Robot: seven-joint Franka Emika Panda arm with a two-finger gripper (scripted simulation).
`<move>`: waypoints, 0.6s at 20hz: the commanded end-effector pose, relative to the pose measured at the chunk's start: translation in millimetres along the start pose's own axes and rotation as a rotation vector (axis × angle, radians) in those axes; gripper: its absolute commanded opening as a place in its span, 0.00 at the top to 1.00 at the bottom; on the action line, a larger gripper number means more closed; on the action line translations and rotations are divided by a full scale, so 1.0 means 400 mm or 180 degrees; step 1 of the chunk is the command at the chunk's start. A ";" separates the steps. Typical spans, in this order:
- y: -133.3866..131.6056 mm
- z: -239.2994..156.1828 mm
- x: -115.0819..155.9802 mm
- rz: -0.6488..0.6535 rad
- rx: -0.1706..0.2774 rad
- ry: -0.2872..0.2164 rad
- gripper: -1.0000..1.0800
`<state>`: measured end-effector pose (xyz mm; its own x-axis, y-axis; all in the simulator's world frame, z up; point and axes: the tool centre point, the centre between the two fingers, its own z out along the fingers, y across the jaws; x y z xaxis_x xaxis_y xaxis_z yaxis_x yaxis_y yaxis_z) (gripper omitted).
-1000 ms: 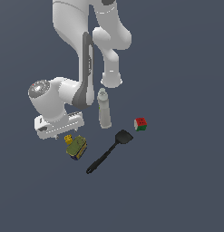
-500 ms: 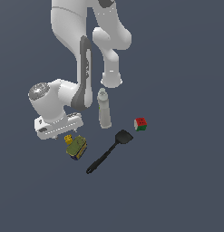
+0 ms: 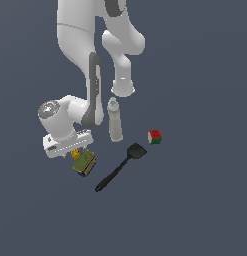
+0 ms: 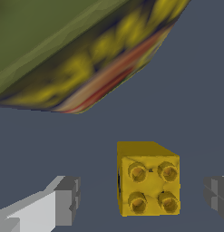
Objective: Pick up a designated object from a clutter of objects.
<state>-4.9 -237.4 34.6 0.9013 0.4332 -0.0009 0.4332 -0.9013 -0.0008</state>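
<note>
The designated object, a small yellow studded brick [image 4: 148,179], stands on the floor between my gripper's [image 4: 143,199] two grey fingertips, with a gap on each side. In the exterior view most of the brick [image 3: 75,152] shows under my white gripper [image 3: 71,150], which is low over it and open. Close beside the brick lies the olive-green tin [image 3: 84,163] with its yellow label, filling much of the wrist view as the tin [image 4: 72,50].
More of the clutter sits toward the exterior view's right: a black spatula [image 3: 119,168], a whitish-grey bottle [image 3: 115,121] standing behind it, and a red-green-white cube [image 3: 155,137]. My arm's white links [image 3: 90,55] rise above the bottle.
</note>
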 end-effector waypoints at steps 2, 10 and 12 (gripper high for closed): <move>0.001 0.026 0.001 -0.0003 -0.0002 0.0003 0.04; 0.002 0.032 0.002 -0.0003 -0.0002 0.0003 1.00; 0.002 0.032 0.002 -0.0003 -0.0002 0.0003 1.00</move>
<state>-4.0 -238.3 22.2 0.9012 0.4335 0.0000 0.4335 -0.9012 0.0003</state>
